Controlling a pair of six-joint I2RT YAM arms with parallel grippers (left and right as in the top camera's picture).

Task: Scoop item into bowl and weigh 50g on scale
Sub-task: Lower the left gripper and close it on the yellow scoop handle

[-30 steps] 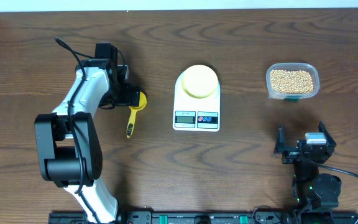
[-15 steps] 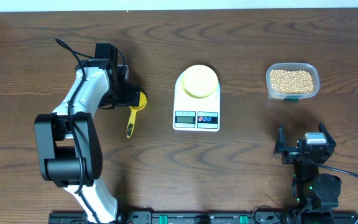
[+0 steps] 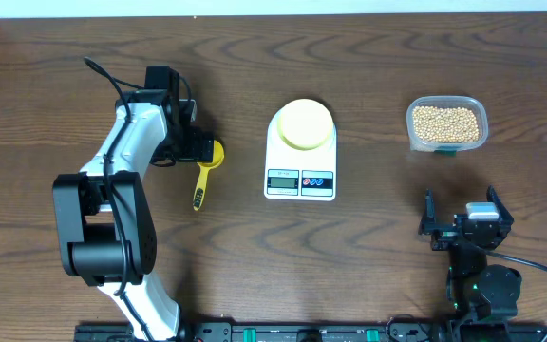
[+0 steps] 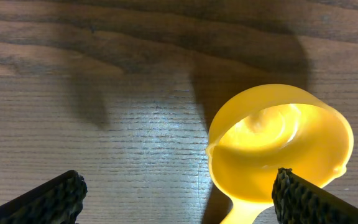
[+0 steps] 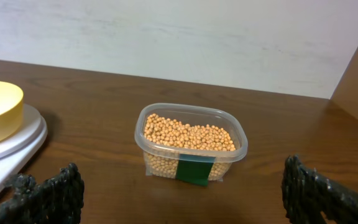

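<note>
Well to the left of the scale (image 3: 300, 180), the left pincer (image 4: 182, 199) hangs low over the worktop (image 3: 349, 266) with its jaws spread fully and nothing gripped. The cup of the yellow scoop (image 3: 203, 173) lies between them, nearer one finger, and its handle trails toward the front edge. This looks like a line-up for picking up the scoop, a step not yet done. The pale yellow bowl (image 3: 305, 124) sits on the platform of the scale, at the end away from the display, so whatever goes in can be weighed where it stands. To the right of the scale, apart from it, the clear tub (image 3: 416, 133) holds the beans (image 3: 446, 121), none yet moved. Right of the scale and nearer the front, the right pincer (image 5: 182, 196) rests wide open and empty, facing the tub, probably parked clear.
</note>
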